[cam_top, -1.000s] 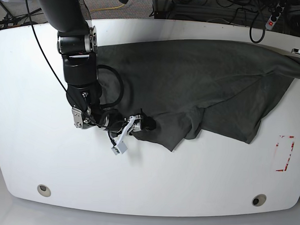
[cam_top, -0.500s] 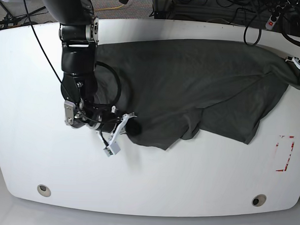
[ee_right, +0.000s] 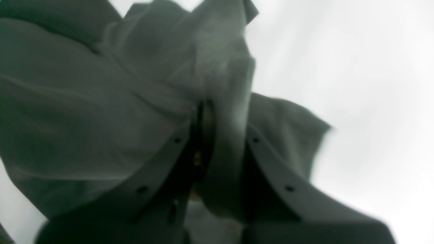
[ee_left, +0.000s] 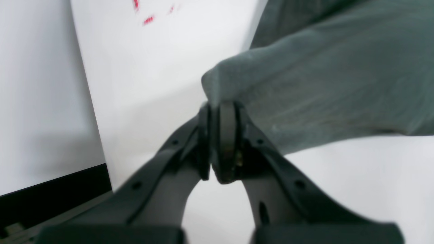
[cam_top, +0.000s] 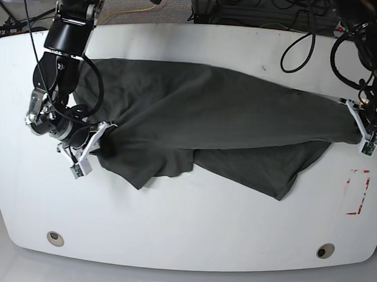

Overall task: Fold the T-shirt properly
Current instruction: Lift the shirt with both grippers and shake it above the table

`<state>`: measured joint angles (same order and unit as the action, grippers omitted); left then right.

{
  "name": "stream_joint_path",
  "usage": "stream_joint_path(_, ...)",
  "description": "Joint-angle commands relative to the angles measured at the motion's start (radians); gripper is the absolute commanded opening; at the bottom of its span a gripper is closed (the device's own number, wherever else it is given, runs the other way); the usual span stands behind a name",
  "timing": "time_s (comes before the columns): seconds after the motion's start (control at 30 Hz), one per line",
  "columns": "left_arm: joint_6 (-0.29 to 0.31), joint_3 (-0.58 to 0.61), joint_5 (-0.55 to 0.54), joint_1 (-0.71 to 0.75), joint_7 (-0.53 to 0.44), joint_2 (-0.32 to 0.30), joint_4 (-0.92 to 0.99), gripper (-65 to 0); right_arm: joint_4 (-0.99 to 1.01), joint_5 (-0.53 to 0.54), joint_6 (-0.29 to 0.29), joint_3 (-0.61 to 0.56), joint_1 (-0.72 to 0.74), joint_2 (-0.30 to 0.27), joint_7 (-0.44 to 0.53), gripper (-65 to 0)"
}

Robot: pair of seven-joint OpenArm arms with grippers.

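The T-shirt is stretched out on the table, pinched tight by the left gripper and right gripper. No fold is made yet.

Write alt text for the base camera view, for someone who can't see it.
A dark grey-green T-shirt is stretched across a white table between two robot arms. The right gripper pinches one end at the image's left; the left gripper pinches the other at the image's right. Loose fabric sags toward the front edge.
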<state>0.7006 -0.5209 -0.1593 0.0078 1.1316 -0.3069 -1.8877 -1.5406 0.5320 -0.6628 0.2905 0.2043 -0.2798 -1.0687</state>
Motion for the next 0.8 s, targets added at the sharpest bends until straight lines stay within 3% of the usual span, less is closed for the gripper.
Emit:
stream_joint_path(0.0, -0.002, 0.055, 0.071, -0.071, -0.026, 0.036, -0.019, -64.9, -0.021, 0.021, -0.005, 0.011, 0.056, -0.046, 0.025, -65.0)
stream_joint_path(0.2, -0.002, 0.091, 0.226, -0.237, -0.025, 0.213, -0.054, -64.9, 0.041, 0.013, -0.005, 0.011, 0.186, -0.098, 0.025, -65.0)
stream_joint_path(0.33, -0.002, 0.164, 0.318, -0.337, -0.022, 0.275, -0.056, -64.9, 0.14, 0.013, -0.005, 0.009, 0.306, -0.129, 0.025, -65.0)
stream_joint_path(0.57, -0.002, 0.198, 0.359, -0.498, -0.018, 0.332, -0.056, -64.9, 0.272, 0.013, -0.004, 0.005, 0.533, -0.174, 0.022, -65.0)
stream_joint_path(0.77, -0.002, 0.196, 0.358, -0.638, -0.017, 0.312, -0.056, -64.9, 0.306, 0.021, -0.002, -0.124, 0.723, -0.238, 0.006, -65.0)
